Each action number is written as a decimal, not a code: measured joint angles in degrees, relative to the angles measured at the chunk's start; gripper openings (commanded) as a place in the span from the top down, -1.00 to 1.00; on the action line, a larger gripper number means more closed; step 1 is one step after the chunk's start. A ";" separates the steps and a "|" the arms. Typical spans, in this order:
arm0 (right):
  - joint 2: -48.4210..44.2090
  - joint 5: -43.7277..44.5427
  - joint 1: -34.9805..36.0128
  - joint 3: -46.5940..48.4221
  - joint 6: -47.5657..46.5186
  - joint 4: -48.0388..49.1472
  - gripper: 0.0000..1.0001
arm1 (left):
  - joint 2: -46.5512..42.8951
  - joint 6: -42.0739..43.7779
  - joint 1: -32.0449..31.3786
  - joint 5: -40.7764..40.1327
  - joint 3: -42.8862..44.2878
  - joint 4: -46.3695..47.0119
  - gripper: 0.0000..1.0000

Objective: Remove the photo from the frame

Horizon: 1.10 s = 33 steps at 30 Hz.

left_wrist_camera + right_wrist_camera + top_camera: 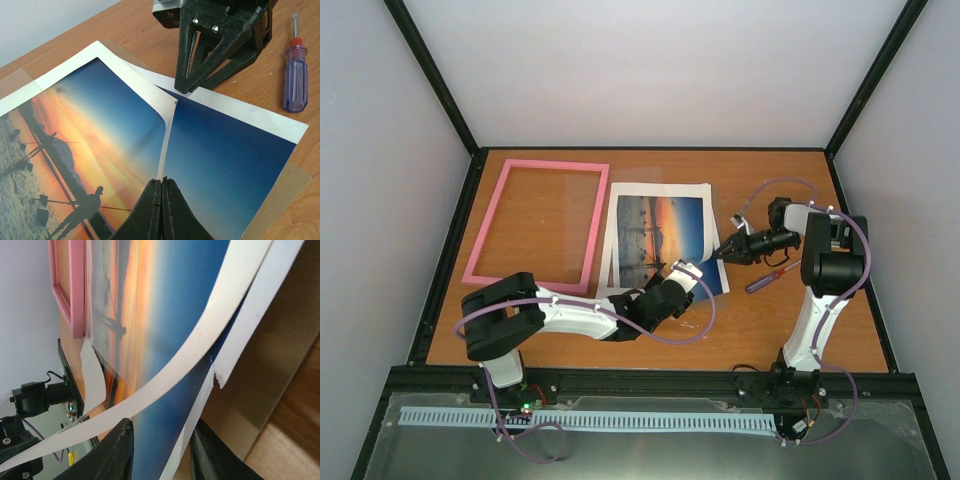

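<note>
The photo (655,232), an orange-and-blue sunset print with a white border, lies right of the pink frame (535,225). In the left wrist view its blue right edge (150,130) curls up and runs into my left gripper (161,181), whose fingers are pressed shut on that edge. A second blue sheet (225,155) lies under it on a brown board (272,200). My right gripper (162,440) stands at the photo's right side (720,254), its jaws apart, with the blue paper and a white border strip (200,410) between them. That border has a small tear.
A purple-handled screwdriver (770,278) lies on the wooden table just right of the sheets, close to my right gripper. The frame (75,290) lies flat and apart from the sheets, near the table's left edge. Black rails and white walls ring the table.
</note>
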 measured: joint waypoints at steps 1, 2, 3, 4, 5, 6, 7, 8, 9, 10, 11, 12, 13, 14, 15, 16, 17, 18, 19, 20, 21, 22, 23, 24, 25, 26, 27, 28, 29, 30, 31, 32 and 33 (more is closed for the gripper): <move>0.13 0.37 0.00 0.00 0.28 0.11 0.37 | 0.00 -0.04 0.00 0.00 0.00 0.00 0.99; 0.35 0.70 0.00 0.00 0.55 0.22 0.38 | 0.00 -0.07 0.00 0.00 0.00 0.00 0.98; 0.70 1.01 0.00 0.00 0.85 0.39 0.40 | 0.00 -0.13 0.00 -0.02 0.00 0.00 0.99; 1.18 1.57 0.00 0.00 1.14 0.55 0.43 | 0.00 -0.17 0.00 -0.02 0.00 0.00 0.98; 1.66 1.90 0.00 0.00 1.36 0.68 0.46 | 0.00 -0.20 0.00 -0.02 0.00 0.00 0.98; 2.19 2.27 0.00 0.00 1.66 0.83 0.49 | -0.04 -0.22 0.00 -0.02 -0.02 0.00 0.99; 2.54 2.56 0.00 0.00 1.79 0.92 0.53 | -0.09 -0.26 0.00 -0.04 -0.04 0.00 0.98; 2.82 2.95 0.00 0.00 2.05 0.96 0.57 | -0.24 -0.33 0.00 -0.04 -0.11 0.00 0.98; 2.99 3.17 0.00 0.00 2.19 1.05 0.59 | -0.42 -0.39 0.00 -0.07 -0.20 0.00 0.98; 3.02 3.23 0.00 0.00 2.23 1.07 0.61 | -0.52 -0.44 0.02 -0.04 -0.22 0.00 0.98; 3.02 3.21 0.00 0.00 2.34 1.07 0.61 | -0.61 -0.46 0.02 -0.07 -0.22 0.00 0.98; 3.02 3.15 0.02 0.00 2.36 1.07 0.61 | -0.61 -0.48 0.02 -0.07 -0.22 0.00 0.99; 3.02 3.10 0.04 0.00 2.32 1.07 0.58 | -0.61 -0.52 0.02 -0.04 -0.22 0.00 0.99; 3.02 2.99 0.09 0.00 2.32 1.05 0.54 | -0.61 -0.57 0.02 -0.04 -0.22 -0.02 0.99; 3.02 2.93 0.17 0.00 2.29 1.05 0.53 | -0.61 -0.59 0.02 -0.04 -0.22 0.00 0.98; 3.02 2.89 0.26 0.00 2.23 1.05 0.52 | -0.61 -0.61 0.02 -0.04 -0.22 0.00 0.99; 3.02 2.86 0.39 0.00 2.21 1.05 0.52 | -0.61 -0.61 0.02 -0.04 -0.24 -0.02 0.99; 3.02 2.80 0.61 0.00 2.12 1.05 0.53 | -0.61 -0.61 0.02 -0.04 -0.24 -0.02 0.99; 3.02 2.75 0.81 0.00 2.12 1.05 0.56 | -0.61 -0.63 0.02 -0.04 -0.24 0.00 0.99; 3.06 2.73 1.03 0.00 2.12 1.05 0.63 | -0.61 -0.63 0.02 -0.04 -0.24 0.00 0.98; 3.13 2.71 1.20 0.00 2.12 1.07 0.73 | -0.61 -0.63 0.02 -0.04 -0.24 -0.02 0.98; 3.26 2.64 1.31 0.02 2.10 1.09 0.83 | -0.61 -0.63 0.02 -0.04 -0.24 0.00 0.99; 3.43 2.62 1.36 0.04 2.29 1.11 0.92 | -0.61 -0.63 0.02 -0.04 -0.24 0.00 0.99; 3.56 2.71 1.40 0.04 2.25 1.16 0.94 | -0.61 -0.63 0.02 -0.07 -0.24 0.00 0.99; 3.61 2.95 1.40 0.04 2.56 1.16 0.94 | -0.61 -0.63 0.02 -0.07 -0.26 -0.02 0.98; 3.58 3.06 1.40 0.07 2.51 1.18 0.94 | -0.61 -0.63 0.02 -0.07 -0.28 -0.02 0.99; 3.54 3.26 1.38 0.09 2.49 1.22 0.95 | -0.61 -0.63 0.02 -0.09 -0.31 0.00 0.98; 3.48 3.56 1.29 0.09 2.56 1.25 0.94 | -0.61 -0.63 0.02 -0.11 -0.35 0.00 0.98; 3.28 4.11 1.16 0.09 2.60 1.20 0.94 | -0.61 -0.63 0.02 -0.13 -0.37 0.00 0.98; 2.91 4.70 0.96 0.09 2.62 1.11 0.94 | -0.63 -0.63 0.02 -0.22 -0.44 0.00 0.99; 1.99 5.73 0.42 0.11 2.60 0.81 0.94 | -0.68 -0.63 0.02 -0.26 -0.55 0.02 0.99; 1.64 6.12 0.15 0.13 2.60 0.70 0.95 | -0.76 -0.63 0.02 -0.26 -0.79 0.04 0.99; 0.79 6.91 -0.44 0.31 2.54 0.15 0.94 | -0.96 -0.66 0.02 -0.26 -1.01 0.04 0.98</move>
